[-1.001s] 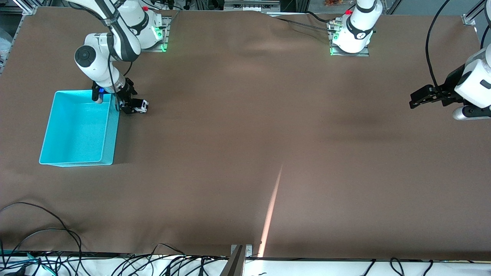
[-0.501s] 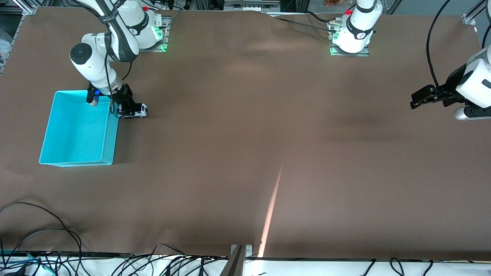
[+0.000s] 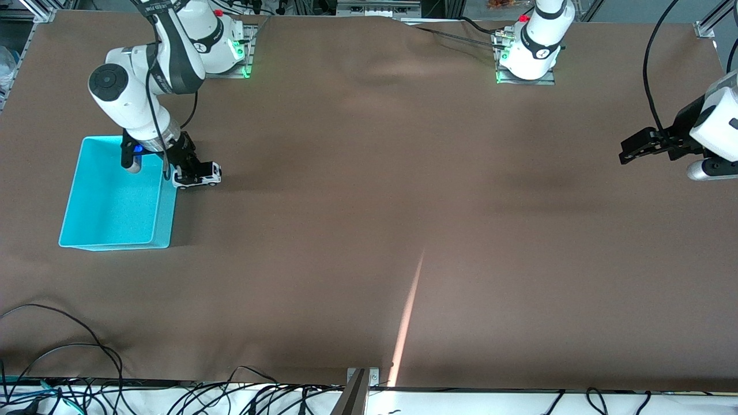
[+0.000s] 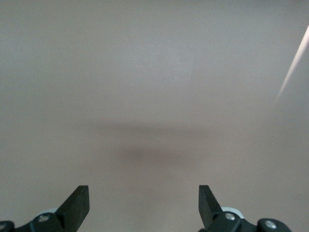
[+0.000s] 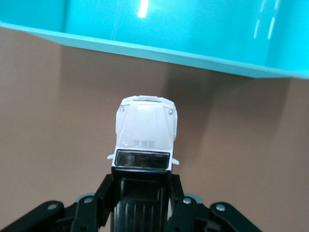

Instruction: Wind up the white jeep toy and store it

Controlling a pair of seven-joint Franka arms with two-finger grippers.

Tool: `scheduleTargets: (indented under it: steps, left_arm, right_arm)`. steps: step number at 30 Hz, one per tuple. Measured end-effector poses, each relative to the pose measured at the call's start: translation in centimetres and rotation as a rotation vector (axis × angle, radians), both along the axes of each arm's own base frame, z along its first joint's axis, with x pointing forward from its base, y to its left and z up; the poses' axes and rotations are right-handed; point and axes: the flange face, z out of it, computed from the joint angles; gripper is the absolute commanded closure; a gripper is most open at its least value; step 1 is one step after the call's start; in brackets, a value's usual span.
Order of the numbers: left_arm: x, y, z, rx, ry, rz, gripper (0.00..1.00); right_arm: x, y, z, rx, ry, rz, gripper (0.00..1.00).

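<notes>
The white jeep toy [image 3: 203, 174] is beside the turquoise bin [image 3: 164, 227], next to the bin's long wall at the corner farthest from the front camera. My right gripper [image 3: 185, 170] is shut on its black rear part. In the right wrist view the fingers [image 5: 104, 189] clamp the black roof, the white jeep toy's hood [image 5: 145, 128] sticks out ahead of my right gripper [image 5: 141, 180], and the bin's wall [image 5: 193, 29] runs close by. Its wheels are off the cloth. My left gripper [image 3: 625, 151] [image 4: 144, 203] waits open over bare cloth at the left arm's end.
A brown cloth [image 3: 375, 202] covers the table. The bin's floor [image 3: 115, 202] has nothing on it. A bright streak of light [image 3: 408, 311] crosses the cloth near the front edge. Cables [image 3: 69, 357] lie along that edge.
My right gripper has shut on the jeep and lifted it off the cloth. The right arm's elbow swung outward. The left arm barely moved.
</notes>
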Motion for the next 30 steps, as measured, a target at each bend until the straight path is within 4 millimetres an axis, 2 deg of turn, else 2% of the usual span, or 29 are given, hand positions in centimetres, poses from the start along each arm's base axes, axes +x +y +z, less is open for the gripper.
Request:
scheduleTargets:
  steps: [6, 9, 13, 17, 20, 22, 25, 30]
  left_arm:
    - [0.0, 0.1, 0.0, 0.000, -0.001, 0.001, 0.00]
    - [0.0, 0.1, 0.0, 0.000, -0.001, 0.002, 0.00]
    - [0.0, 0.1, 0.0, 0.000, -0.001, 0.002, 0.00]
    - [0.0, 0.1, 0.0, 0.000, -0.001, 0.002, 0.00]
    - [0.0, 0.1, 0.0, 0.000, -0.001, 0.002, 0.00]
    - [0.0, 0.1, 0.0, 0.000, -0.001, 0.002, 0.00]
    - [0.0, 0.1, 0.0, 0.000, -0.001, 0.002, 0.00]
    - [0.0, 0.1, 0.0, 0.000, -0.001, 0.002, 0.00]
  right_arm:
    - [1.7, -0.4, 2.5, -0.017, 0.031, 0.163, 1.00]
    - [2.6, -1.8, 3.8, -0.024, 0.052, 0.258, 1.00]
    - [3.4, -5.7, 5.4, -0.026, 0.093, 0.394, 1.00]
    - [3.8, -11.3, 6.2, -0.018, 0.121, 0.533, 1.00]
    - [3.6, -15.2, 5.6, -0.014, 0.138, 0.624, 1.00]
    - [3.2, -17.8, 4.4, -0.016, 0.170, 0.697, 1.00]
    - [2.8, -19.8, 2.7, -0.025, 0.218, 0.764, 1.00]
    - [2.1, -22.3, -1.4, -0.019, 0.312, 0.861, 1.00]
